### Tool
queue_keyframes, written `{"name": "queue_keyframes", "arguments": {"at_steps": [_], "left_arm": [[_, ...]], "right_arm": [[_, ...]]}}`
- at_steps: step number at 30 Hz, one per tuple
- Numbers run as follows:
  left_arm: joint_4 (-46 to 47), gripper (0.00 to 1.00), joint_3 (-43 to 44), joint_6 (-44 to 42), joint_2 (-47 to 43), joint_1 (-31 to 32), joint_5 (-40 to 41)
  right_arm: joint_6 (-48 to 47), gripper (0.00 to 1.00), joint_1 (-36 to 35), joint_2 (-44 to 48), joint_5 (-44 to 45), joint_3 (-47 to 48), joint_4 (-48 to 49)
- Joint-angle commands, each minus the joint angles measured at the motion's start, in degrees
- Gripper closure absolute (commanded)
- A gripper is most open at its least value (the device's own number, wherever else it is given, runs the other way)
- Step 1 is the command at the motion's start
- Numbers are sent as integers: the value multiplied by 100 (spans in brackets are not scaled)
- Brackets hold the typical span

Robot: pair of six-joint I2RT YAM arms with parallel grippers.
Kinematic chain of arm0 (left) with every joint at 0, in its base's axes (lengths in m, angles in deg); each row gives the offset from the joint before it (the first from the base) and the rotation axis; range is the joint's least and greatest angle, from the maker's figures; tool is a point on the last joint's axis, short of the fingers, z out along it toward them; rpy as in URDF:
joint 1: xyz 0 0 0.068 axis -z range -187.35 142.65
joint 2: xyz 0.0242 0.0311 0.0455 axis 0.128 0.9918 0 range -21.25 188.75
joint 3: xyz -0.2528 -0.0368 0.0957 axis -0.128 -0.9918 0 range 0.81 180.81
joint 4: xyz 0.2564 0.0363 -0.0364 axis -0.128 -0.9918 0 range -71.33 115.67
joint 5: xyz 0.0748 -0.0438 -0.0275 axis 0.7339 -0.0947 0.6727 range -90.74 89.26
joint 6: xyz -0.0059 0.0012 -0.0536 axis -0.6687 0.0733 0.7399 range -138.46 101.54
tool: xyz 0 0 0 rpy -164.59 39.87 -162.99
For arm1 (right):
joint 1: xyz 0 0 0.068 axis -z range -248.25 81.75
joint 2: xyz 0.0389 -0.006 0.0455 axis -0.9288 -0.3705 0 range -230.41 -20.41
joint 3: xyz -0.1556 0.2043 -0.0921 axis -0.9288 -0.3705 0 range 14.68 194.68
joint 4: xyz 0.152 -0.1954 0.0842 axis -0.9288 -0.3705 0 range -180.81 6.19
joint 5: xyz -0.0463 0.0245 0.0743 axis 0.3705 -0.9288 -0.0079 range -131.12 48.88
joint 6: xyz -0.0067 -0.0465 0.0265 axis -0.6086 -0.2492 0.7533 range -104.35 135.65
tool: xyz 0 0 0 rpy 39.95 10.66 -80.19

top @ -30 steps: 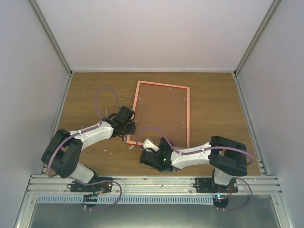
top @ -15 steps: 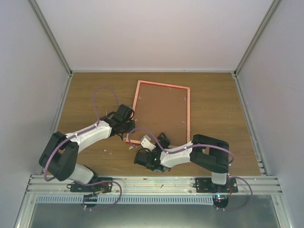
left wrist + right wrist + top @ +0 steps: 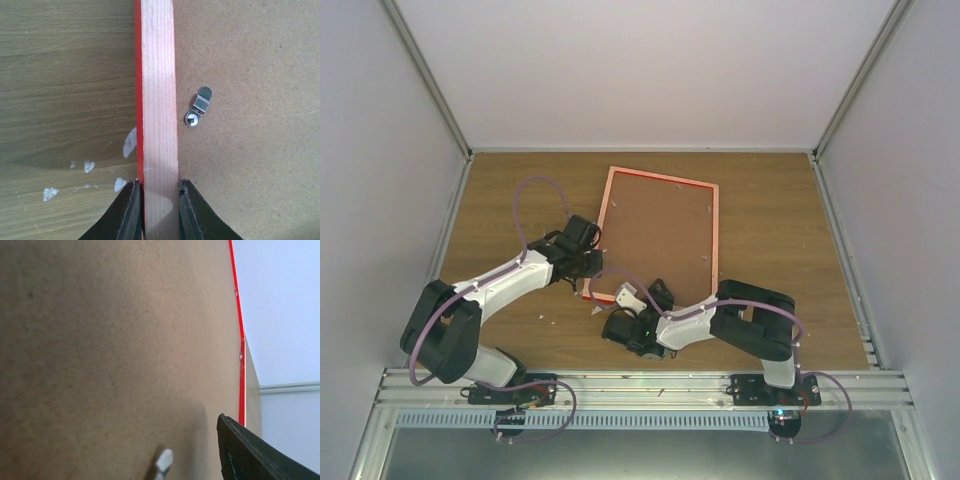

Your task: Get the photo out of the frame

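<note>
Left tool (image 3: pixel 158 187) is clamped on the frame (image 3: pixel 660 235) at its left rail, one finger either side of the bare wood. The frame is back-up, its left side held up off the surface (image 3: pixel 770 230), a metal clip (image 3: pixel 198 106) just inside that rail. Right tool (image 3: pixel 642 293) is at its near edge; I cannot tell how wide it stands.

We are looking at a robotics lab test cell, not a home or shop. Plain white panels (image 3: pixel 650 70) wall in a wooden tabletop (image 3: pixel 770 220) on three sides, held by bare aluminium posts (image 3: pixel 430 80). A slotted metal rail (image 3: pixel 650 385) runs along the tabletop's near edge. Bolted to it are the left arm (image 3: pixel 505 283) and the right arm (image 3: pixel 760 325), both trailing purple cables (image 3: pixel 542 181).
</note>
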Motion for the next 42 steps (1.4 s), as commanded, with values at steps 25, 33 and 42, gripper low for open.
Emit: {"name": "queue_keyframes", "arguments": {"at_steps": [25,33,42], "left_arm": [[199,59,751,-268,-2170,-1524,-503],[441,50,245,-198,-3106,-1674,51],[733,41,-382,-58,-3425,-1693,41]], "right_arm": [[-2735,99,269,2498,-1436,335,-409],[-3025,99,937,3233,-2331,1202,-998],[-2987,99,1593,3599,-3129,2077,-1456]]}}
